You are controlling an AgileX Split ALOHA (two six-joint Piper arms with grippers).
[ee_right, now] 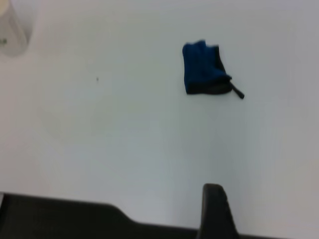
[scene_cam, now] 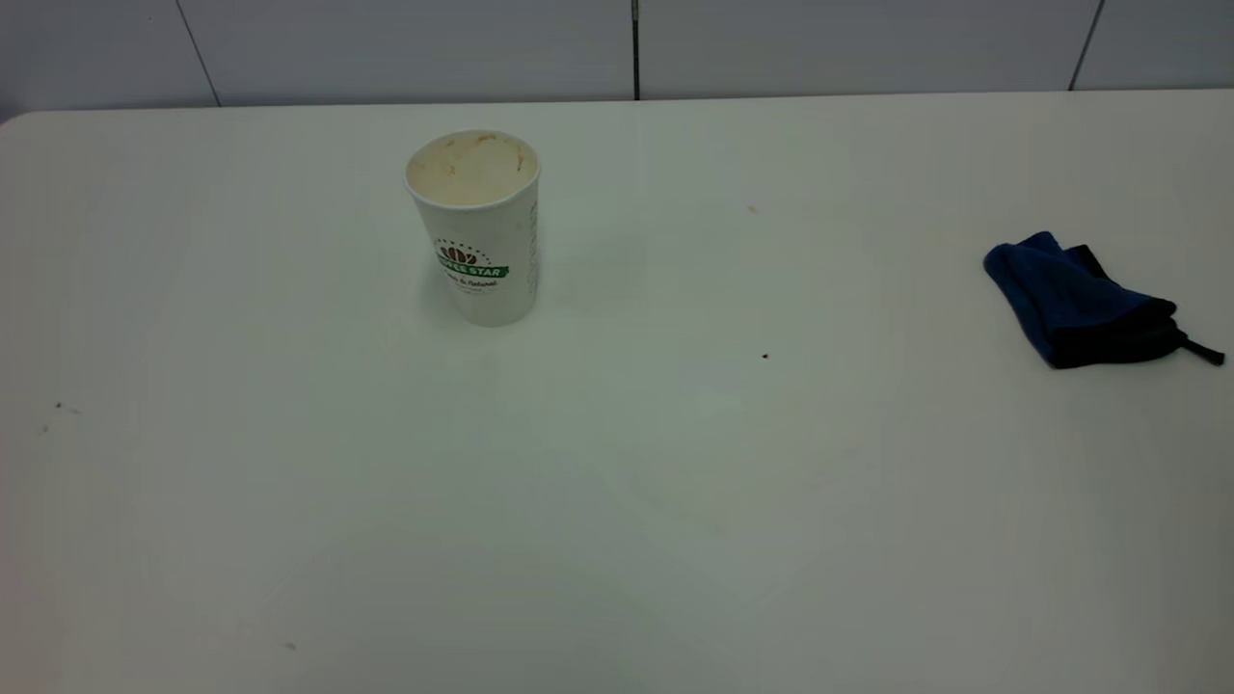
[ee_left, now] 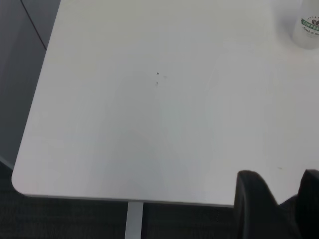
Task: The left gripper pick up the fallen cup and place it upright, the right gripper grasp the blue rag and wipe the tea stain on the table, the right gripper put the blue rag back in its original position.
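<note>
The white paper cup (scene_cam: 477, 226) with the green-and-red logo stands upright on the white table (scene_cam: 289, 482), left of centre; it also shows in the left wrist view (ee_left: 309, 27) and the right wrist view (ee_right: 12, 30). The blue rag (scene_cam: 1080, 304) lies crumpled at the table's right side, also in the right wrist view (ee_right: 204, 69). No brown tea stain shows on the table. My left gripper (ee_left: 286, 191) is open and empty above the table's near edge, far from the cup. My right gripper (ee_right: 214, 209) hangs over the near edge, well short of the rag.
Neither arm shows in the exterior view. A tiny black dot (scene_cam: 764, 356) and a faint brown speck (scene_cam: 751, 208) mark the tabletop. A grey panelled wall (scene_cam: 636, 48) runs behind the far edge. The table's rounded corner (ee_left: 20, 181) shows in the left wrist view.
</note>
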